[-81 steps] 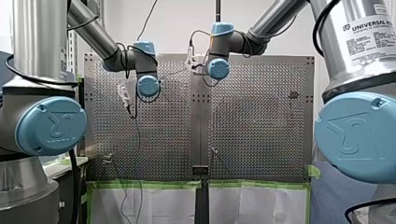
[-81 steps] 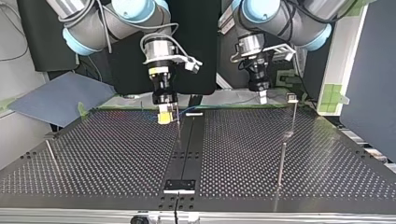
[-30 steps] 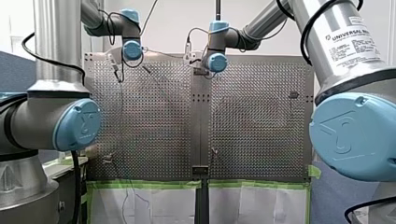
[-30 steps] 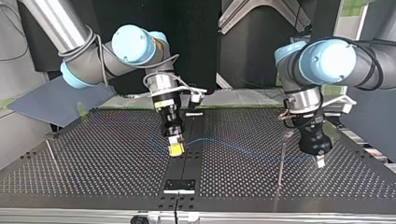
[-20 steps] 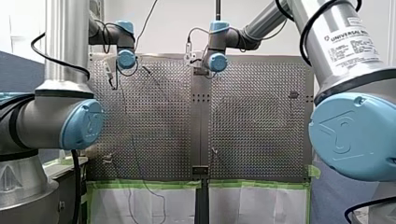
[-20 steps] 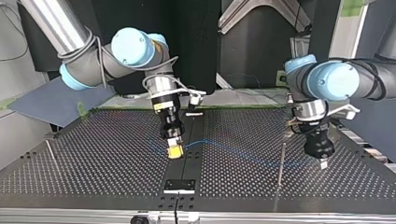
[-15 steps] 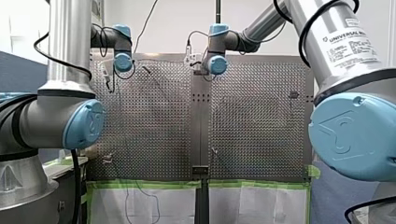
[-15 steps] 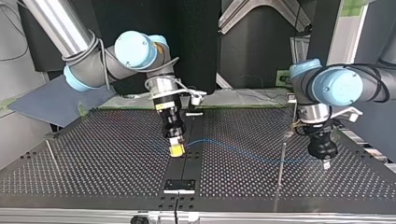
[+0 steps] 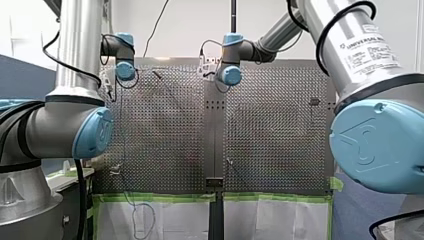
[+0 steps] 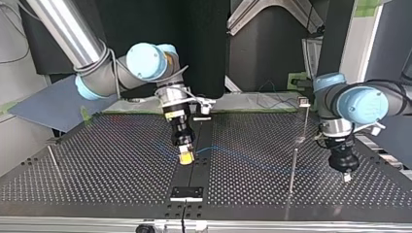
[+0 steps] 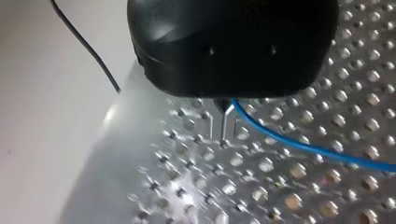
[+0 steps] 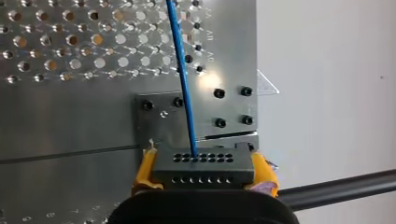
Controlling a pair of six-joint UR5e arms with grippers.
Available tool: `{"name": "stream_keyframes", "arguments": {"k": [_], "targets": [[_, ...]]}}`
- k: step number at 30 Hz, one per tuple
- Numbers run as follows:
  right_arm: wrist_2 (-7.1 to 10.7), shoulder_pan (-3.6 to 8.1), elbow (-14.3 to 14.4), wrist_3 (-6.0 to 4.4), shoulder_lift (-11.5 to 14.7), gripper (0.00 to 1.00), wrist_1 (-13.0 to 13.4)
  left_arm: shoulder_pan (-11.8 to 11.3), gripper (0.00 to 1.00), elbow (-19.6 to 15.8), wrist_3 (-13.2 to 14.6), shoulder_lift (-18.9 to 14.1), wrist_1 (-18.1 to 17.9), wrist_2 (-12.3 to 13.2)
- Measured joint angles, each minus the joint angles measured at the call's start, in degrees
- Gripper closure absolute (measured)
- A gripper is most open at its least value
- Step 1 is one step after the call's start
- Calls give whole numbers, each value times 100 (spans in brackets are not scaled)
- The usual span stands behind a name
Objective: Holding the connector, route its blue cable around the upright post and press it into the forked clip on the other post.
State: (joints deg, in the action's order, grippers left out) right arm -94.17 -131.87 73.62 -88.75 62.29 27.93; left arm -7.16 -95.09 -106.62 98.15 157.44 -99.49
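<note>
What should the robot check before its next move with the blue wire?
1. Connector clamped between my right gripper's yellow pads: ok.
2. Blue cable held by my left gripper: ok, it leads out from between the fingers.
3. Cable on the correct side of the upright post: cannot tell.
4. Cable pressed into the forked clip: not ok, it runs right by the clip's prongs.
5. Cable between the grippers free of tangles: ok.
</note>
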Motion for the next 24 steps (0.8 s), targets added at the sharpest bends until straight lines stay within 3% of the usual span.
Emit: {"name": "stream_keyframes", "arguments": {"k": [5,16,20,24], "targets": [[-2,23,-59,2,-115,100,0,-53,100,237,-163,189,-42,-4],[-21,49,-95,23,-227,100,-92,-53,100,791,-704,225,-205,59],[-25,50,-97,23,-238,100,-124,-4,100,980,-874,221,-187,-60],[-27,49,-97,23,-245,100,-143,49,100,1045,-862,219,-74,-229]]}}
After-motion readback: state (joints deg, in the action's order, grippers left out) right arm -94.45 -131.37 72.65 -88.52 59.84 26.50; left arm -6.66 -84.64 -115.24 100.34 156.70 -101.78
